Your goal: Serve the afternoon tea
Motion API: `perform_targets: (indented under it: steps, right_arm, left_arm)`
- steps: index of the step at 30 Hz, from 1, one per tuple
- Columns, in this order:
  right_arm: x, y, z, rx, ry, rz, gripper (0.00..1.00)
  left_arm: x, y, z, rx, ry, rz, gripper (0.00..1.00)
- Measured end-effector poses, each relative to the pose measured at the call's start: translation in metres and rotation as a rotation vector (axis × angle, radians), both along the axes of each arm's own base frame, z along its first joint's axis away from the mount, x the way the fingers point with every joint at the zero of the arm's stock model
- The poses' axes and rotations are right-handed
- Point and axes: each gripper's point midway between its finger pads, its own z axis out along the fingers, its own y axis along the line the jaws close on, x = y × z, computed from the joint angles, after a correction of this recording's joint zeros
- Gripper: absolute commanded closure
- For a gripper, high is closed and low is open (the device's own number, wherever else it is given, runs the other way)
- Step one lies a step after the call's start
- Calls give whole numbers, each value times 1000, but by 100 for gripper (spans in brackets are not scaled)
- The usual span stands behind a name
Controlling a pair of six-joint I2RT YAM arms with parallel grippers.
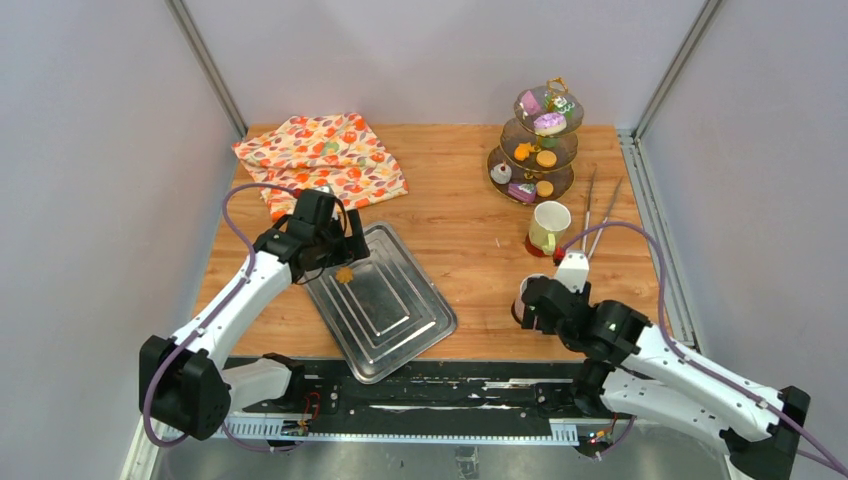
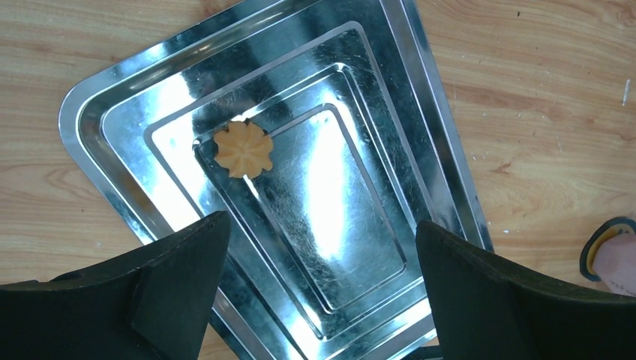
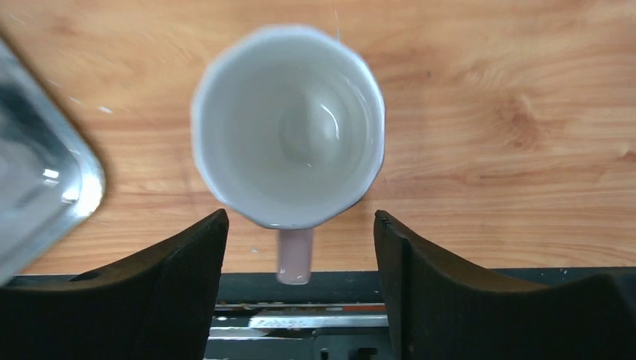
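Hovering over the pink mug (image 3: 289,127), my right pincer (image 3: 300,217) is open and grips nothing. The mug stands upright on the wooden table (image 3: 487,112), near a corner of the metal tray (image 3: 45,172), its handle pointing at me. It is hard and smooth, so it could slip or chip; it looks empty, though the view is blurry. I would pinch the rim gently. My left pincer (image 2: 321,221) is open, above the orange cookie (image 2: 242,148).

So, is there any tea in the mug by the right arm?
No, the mug is empty: its white inside shows bare down to the bottom.
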Motion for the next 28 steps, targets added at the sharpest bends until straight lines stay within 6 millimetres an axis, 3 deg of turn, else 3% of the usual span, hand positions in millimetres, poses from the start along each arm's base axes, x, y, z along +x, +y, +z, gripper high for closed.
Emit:
perform_targets:
  steps: [3, 6, 10, 13, 15, 21, 28]
  right_arm:
    - [13, 7, 49, 55, -89, -14, 21]
    - [31, 11, 109, 77, -206, -12, 20]
    - [59, 10, 182, 2, -329, -34, 19]
    - [81, 12, 219, -99, -385, -52, 19]
    - [95, 16, 238, -170, -414, -54, 18]
    - [123, 25, 265, -334, -451, -40, 17]
    - [133, 25, 282, -384, -501, -55, 17]
  left_arm:
    - [0, 1, 5, 6, 1, -6, 2]
    - [7, -1, 24, 3, -43, -20, 2]
    - [16, -3, 64, -10, -159, -48, 2]
    - [19, -3, 93, -13, -258, -73, 2]
    - [19, -2, 107, -9, -307, -87, 2]
    - [16, 4, 141, 12, -433, -113, 2]
    - [5, 23, 182, 66, -585, -83, 2]
